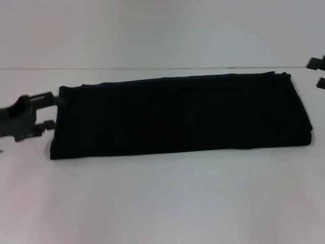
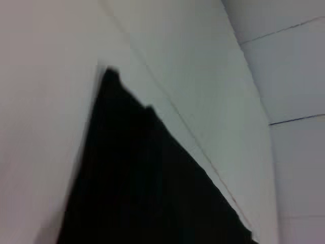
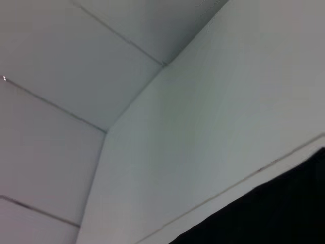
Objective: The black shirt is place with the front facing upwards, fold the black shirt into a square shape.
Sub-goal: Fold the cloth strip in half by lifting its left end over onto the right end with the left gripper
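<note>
**Shirt folded to a long band, claws at either end**

Head view: the shirt [image 1: 177, 114] lay on the white counter [image 1: 162, 198] as a long dark band running across the middle, its lettering out of sight. The near long edge looked like a smooth fold; the far edge showed stacked layers near the right corner. The left claw [image 1: 51, 112] sat at the band's left end, well above the counter, its two fingers [image 1: 44, 97] spread apart, one above the other in the picture, with the upper tip in the air above the cloth's corner. No cloth was visibly pinched between them. The right claw [image 1: 318, 72] showed only as two dark tips at the picture's right edge, parted with a gap between them, near the band's right end but clear of it.

Left wrist view: the shirt [image 2: 147, 188] filled the lower part as a dark wedge on the pale counter [image 2: 45, 127], with a small bump of cloth at its corner. The claw's own fingers were not seen.

Right wrist view: a corner of the shirt [image 3: 274, 218] showed on the counter's edge [image 3: 228, 127], with wall panels beyond. No fingers appeared here either.
</note>
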Robot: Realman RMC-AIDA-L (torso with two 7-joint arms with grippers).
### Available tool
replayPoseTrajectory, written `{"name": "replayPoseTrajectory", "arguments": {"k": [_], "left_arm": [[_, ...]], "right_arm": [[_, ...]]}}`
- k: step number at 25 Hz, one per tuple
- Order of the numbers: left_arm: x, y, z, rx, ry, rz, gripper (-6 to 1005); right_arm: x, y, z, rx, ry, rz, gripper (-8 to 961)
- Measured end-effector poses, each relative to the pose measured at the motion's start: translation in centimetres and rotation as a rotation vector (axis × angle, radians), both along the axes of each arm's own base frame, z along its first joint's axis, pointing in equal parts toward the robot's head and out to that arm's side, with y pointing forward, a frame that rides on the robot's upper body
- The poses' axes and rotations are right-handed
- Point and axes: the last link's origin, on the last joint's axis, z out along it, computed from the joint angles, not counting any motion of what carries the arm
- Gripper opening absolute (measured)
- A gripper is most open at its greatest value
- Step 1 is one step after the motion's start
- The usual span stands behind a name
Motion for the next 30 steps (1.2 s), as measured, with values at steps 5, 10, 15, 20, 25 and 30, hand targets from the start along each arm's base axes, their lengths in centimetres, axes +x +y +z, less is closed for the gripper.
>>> {"name": "replayPoseTrajectory", "arguments": {"k": [5,10,15,20,25,30], "left_arm": [[-1.4,-2.4,-1.1,-0.02,-0.125,0.105,805],[-2.9,-3.8,-2.8,-0.018,-0.197,0.242,781],[-3.7,-4.2,-3.7,0.011,-0.245,0.318,780],[-4.0,-4.3,-4.2,0.023,-0.266,0.361,775],[-4.2,-4.3,-4.4,0.025,-0.263,0.379,768],[-4.2,-4.2,-4.4,0.025,-0.26,0.375,712]], "right_arm": [[1.3,-1.2,0.2,0.015,0.026,-0.025,851],[1.1,-1.0,0.4,0.019,0.01,-0.005,850],[0.5,-0.5,0.3,0.016,-0.003,0.017,850],[0.5,-0.6,0.3,0.017,-0.005,0.023,850],[0.6,-0.6,0.4,0.024,-0.004,0.024,850],[0.5,-0.6,0.4,0.025,-0.003,0.026,849]]}}
